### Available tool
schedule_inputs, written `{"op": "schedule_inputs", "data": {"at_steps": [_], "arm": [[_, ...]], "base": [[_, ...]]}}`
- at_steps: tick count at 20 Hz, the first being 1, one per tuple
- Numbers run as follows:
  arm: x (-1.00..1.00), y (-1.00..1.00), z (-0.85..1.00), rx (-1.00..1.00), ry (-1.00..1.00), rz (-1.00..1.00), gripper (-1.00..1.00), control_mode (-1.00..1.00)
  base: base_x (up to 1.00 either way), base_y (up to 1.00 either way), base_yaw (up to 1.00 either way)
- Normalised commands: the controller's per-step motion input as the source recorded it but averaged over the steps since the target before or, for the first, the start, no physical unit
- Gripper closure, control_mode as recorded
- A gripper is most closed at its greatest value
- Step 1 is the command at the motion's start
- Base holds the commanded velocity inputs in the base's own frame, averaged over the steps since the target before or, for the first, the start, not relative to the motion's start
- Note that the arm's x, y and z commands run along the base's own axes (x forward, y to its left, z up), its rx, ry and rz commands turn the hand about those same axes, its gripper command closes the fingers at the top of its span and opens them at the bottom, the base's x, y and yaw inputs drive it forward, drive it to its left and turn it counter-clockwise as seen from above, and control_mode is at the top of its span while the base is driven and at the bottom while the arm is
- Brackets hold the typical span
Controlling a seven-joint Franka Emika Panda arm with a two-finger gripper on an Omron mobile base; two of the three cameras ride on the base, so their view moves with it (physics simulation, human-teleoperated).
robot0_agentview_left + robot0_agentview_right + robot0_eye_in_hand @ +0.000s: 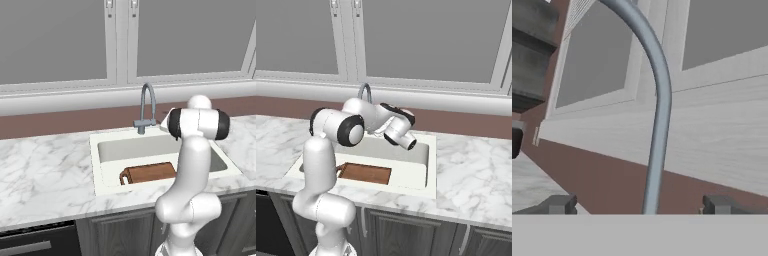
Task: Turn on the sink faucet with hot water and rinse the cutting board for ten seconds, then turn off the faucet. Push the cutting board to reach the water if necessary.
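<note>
The grey gooseneck sink faucet (146, 107) stands behind the cream sink (97, 165), with its short lever (137, 123) at the base pointing left. In the hand view my gripper (641, 206) is open, and its fingertips (559, 205) flank the faucet neck (659, 125) close up. In the right base view my arm reaches over the basin toward the faucet (365, 92). The reddish-brown cutting board (150, 172) lies flat at the basin's near side, handle loop to the left, also seen as the cutting board (366, 173). The water is out of view.
White marble counter (45, 170) spreads on both sides of the sink. A reddish-brown backsplash (65, 122) and a wide window sill (60, 100) run behind the faucet. My own elbow (200, 124) hangs over the basin's right side.
</note>
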Motion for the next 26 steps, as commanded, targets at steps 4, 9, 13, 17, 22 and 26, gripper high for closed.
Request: {"op": "schedule_inputs", "data": {"at_steps": [4, 9, 13, 17, 22, 26], "arm": [[0.40, 0.00, -0.22, 0.00, 0.00, 0.05, -1.00, -1.00], [0.41, 0.00, -0.18, 0.00, 0.00, 0.07, -1.00, -1.00], [0.39, 0.00, -0.25, 0.00, 0.01, 0.07, -1.00, -1.00], [0.38, 0.00, -0.19, 0.00, 0.03, 0.07, -1.00, -1.00], [0.36, 0.00, -0.09, 0.00, 0.02, 0.10, -1.00, -1.00], [0.26, 0.00, 0.00, 0.00, 0.02, 0.13, -1.00, -1.00]], "base": [[0.00, 0.00, 0.00], [0.00, 0.00, 0.00], [0.00, 0.00, 0.00], [0.00, 0.00, 0.00], [0.00, 0.00, 0.00], [0.00, 0.00, 0.00]]}}
